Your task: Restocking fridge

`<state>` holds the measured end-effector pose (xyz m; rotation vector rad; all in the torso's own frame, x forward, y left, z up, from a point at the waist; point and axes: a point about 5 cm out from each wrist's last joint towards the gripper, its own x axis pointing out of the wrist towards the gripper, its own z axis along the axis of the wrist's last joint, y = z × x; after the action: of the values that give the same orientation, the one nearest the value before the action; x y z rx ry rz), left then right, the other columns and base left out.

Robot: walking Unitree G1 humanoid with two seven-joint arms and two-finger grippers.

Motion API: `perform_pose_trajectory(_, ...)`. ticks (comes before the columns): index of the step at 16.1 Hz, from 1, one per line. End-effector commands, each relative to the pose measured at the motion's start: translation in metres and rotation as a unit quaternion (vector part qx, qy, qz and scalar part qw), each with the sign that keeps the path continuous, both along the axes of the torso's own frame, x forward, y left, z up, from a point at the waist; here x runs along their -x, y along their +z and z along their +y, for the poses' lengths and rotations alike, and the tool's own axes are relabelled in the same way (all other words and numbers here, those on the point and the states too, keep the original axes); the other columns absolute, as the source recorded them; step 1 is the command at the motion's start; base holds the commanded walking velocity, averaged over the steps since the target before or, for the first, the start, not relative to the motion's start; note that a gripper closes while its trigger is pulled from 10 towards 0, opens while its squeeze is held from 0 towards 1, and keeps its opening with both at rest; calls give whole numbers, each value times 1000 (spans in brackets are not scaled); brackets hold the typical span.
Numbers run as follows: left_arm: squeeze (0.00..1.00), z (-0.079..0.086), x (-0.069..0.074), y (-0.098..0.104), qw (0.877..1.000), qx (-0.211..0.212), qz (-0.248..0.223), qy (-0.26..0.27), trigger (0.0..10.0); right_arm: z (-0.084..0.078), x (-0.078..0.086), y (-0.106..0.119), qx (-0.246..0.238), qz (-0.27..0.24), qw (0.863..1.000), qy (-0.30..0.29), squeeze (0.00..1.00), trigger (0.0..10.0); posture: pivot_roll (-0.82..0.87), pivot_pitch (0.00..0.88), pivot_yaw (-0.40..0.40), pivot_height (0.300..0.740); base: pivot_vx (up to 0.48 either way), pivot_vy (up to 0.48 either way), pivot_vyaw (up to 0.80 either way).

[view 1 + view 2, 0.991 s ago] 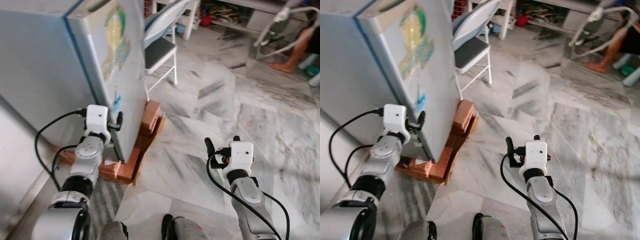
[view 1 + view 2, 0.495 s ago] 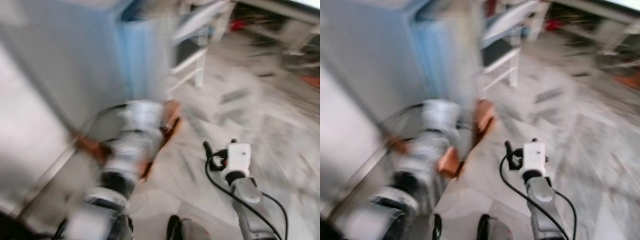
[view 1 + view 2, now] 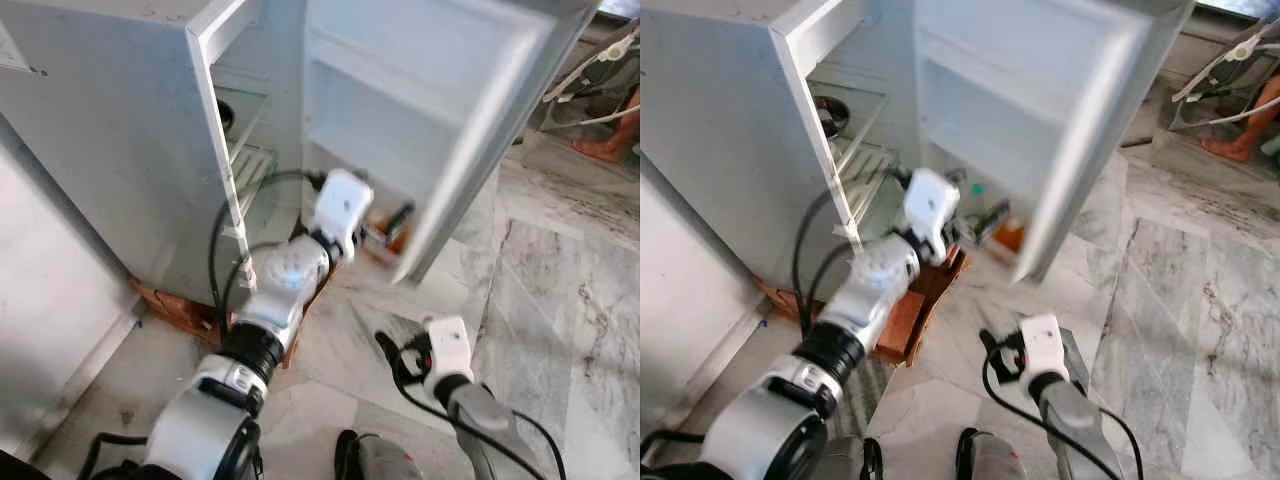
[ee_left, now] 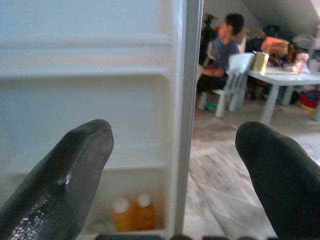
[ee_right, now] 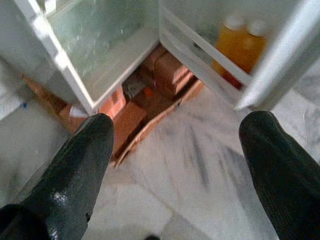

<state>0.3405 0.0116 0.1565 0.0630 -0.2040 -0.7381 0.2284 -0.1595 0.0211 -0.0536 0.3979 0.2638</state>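
The pale blue fridge (image 3: 110, 150) stands open, its door (image 3: 420, 90) swung out to the right. My left gripper (image 3: 395, 222) is open at the door's free side edge; in the left wrist view that edge (image 4: 186, 120) runs between the two spread fingers. Two orange bottles (image 4: 131, 214) stand in the door's bottom shelf, also seen in the right wrist view (image 5: 241, 42). Inside are glass and wire shelves (image 3: 250, 160) and a dark bowl (image 3: 830, 115). My right gripper (image 3: 398, 350) hangs low over the floor, open with nothing in it.
Red bricks (image 5: 167, 67) and cardboard prop up the fridge's base. A pale wall (image 3: 50, 330) stands on the left. Marble floor (image 3: 560, 280) stretches to the right, with a person's foot (image 3: 600, 150) at its far edge. A person (image 4: 225, 45) sits by a white table.
The fridge door, shut a second ago, has swung open to the right. My left arm moved from the fridge's corner out to the door's free side edge. The camera view shifted too.
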Motion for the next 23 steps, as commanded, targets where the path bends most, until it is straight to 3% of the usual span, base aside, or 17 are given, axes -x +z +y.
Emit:
perform_pose_trajectory(1,0,18,1,-19,999,-10,29,29,10000,1,-2,0,-4,-3,1000,-4,0,10000,28,94,-39,740,0,0,0)
perform_pose_trajectory(3,0,39,3,-33,997,-15,43,61,10000,3,-8,7,-14,-22,1000,-8,0,10000,35,94,-41,740,0,0,0)
perform_pose_trajectory(4,0,64,8,-47,993,-21,57,100,10000,4,-12,12,-20,-39,999,-20,0,10000,42,94,-42,740,0,-277,0)
perform_pose_trajectory(6,0,84,12,-54,988,-19,68,134,10000,3,-13,13,-16,-45,998,-27,0,10000,50,94,-43,740,0,-307,0)
perform_pose_trajectory(8,0,125,24,-63,976,-26,73,203,10000,1,-17,15,-16,-52,998,-38,0,10000,66,98,-50,740,0,-308,0)
perform_pose_trajectory(10,0,142,33,-67,969,-33,78,233,10000,1,-19,16,-16,-56,997,-41,0,10000,91,108,-59,740,0,-373,0)
perform_pose_trajectory(18,0,147,62,-74,958,-27,108,266,10000,4,-26,23,-7,-75,997,-31,0,10000,89,124,-68,740,0,-442,-300)
perform_pose_trajectory(23,0,151,67,-78,952,-36,118,280,10000,3,-26,29,-9,-99,994,-51,0,10000,79,108,-74,740,186,-395,0)
